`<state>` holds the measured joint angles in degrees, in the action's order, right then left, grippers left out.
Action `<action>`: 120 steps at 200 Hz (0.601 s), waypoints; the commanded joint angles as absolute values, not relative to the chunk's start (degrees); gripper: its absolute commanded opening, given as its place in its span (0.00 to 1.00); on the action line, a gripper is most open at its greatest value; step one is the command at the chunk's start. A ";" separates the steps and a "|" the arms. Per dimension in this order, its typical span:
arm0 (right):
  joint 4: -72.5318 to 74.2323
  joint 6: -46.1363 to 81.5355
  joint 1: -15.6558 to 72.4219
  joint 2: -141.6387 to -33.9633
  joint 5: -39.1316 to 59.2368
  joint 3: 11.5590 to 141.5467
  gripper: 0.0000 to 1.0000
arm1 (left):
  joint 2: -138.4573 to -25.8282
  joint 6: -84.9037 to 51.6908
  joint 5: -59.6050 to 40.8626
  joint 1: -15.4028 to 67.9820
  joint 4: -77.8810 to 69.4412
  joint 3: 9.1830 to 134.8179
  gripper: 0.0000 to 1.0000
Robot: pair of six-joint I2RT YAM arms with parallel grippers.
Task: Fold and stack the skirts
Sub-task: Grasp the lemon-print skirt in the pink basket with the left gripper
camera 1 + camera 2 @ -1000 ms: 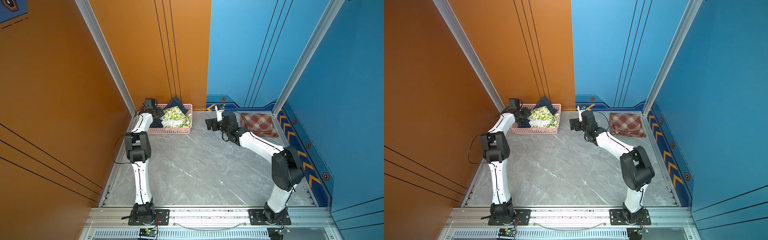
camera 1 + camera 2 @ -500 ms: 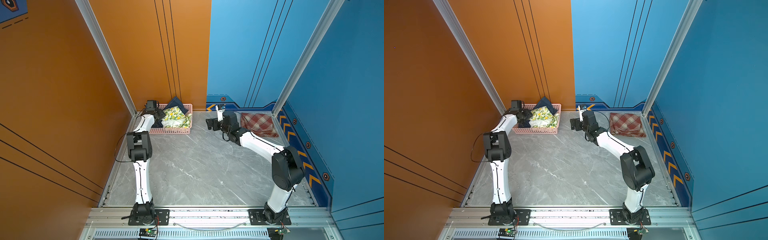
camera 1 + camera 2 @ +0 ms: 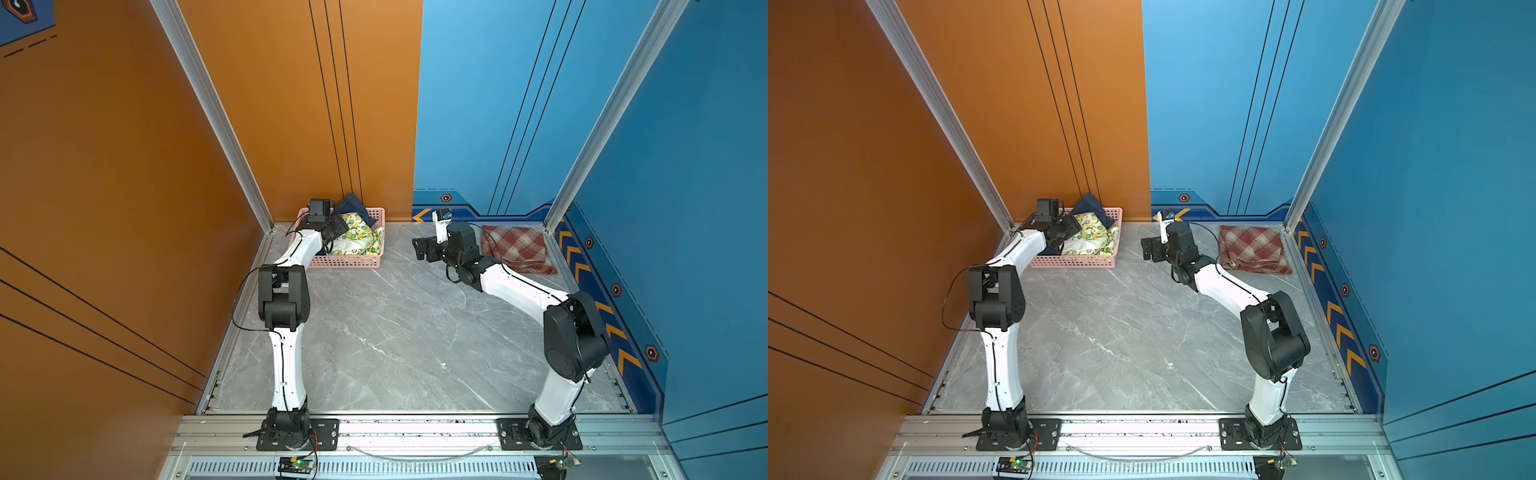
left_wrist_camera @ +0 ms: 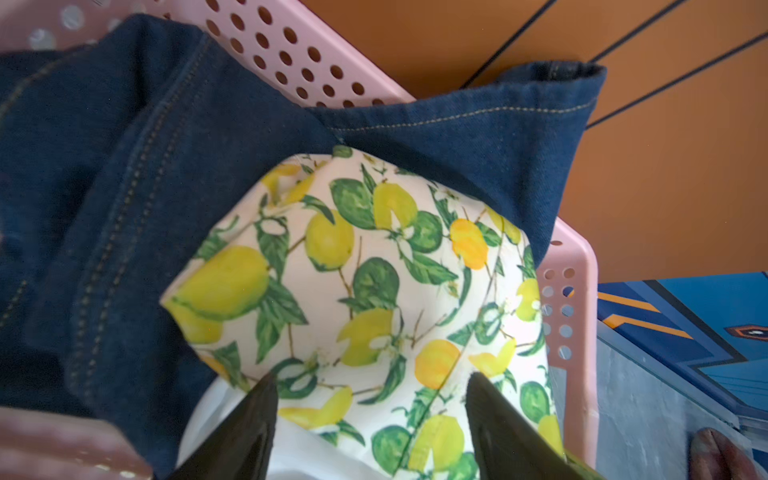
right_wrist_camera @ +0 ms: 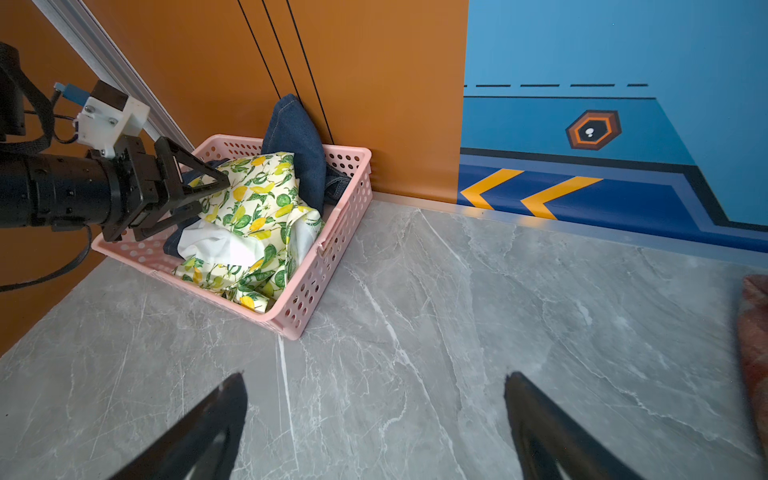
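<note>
The white lemon-print skirt [image 4: 353, 270] lies crumpled in the pink basket [image 3: 345, 262], on top of the dark blue denim skirt [image 4: 166, 166], which sticks up against the orange wall [image 5: 297, 141]. My left gripper [image 4: 370, 380] is down inside the basket, open, its fingers astride a bulge of the lemon-print skirt [image 5: 253, 199]. In both top views those fingers show beyond the wrist. The folded rust-red plaid skirt [image 3: 517, 249] lies flat at the back right [image 3: 1252, 249]. My right gripper [image 5: 374, 378] hovers open over bare table between basket and plaid skirt [image 3: 419, 249].
The basket [image 3: 1075, 261] stands in the back left corner against the orange wall. Blue walls close the back and right side. The grey marble table [image 3: 395, 340] stretches bare from the middle to the front rail.
My left gripper has pushed to the right, further into the basket and onto the lemon-print skirt. The right arm has not moved.
</note>
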<state>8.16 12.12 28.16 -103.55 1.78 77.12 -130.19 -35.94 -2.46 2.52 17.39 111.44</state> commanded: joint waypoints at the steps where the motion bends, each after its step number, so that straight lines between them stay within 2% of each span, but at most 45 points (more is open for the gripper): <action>1: 9.21 13.21 27.86 -103.31 3.20 76.46 0.96 | -131.88 -34.31 -2.47 2.95 17.92 112.62 0.73; 78: 9.04 13.52 27.42 -103.95 3.70 76.82 0.96 | -138.69 -30.78 -1.41 4.65 21.49 121.36 0.71; 99: 9.23 13.63 27.16 -104.06 3.61 76.67 0.96 | -140.03 -30.20 -1.58 5.25 21.88 122.67 0.52; 113: 9.23 13.75 26.97 -104.23 3.70 76.73 0.96 | -140.19 -29.84 -1.75 5.45 22.04 123.46 0.27; 120: 9.23 13.72 26.87 -104.28 3.71 76.76 0.96 | -139.89 -29.67 -1.87 5.51 22.10 123.93 0.17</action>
<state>8.16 12.75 27.42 -103.57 2.92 77.12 -138.85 -31.53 -2.04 4.56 19.68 121.05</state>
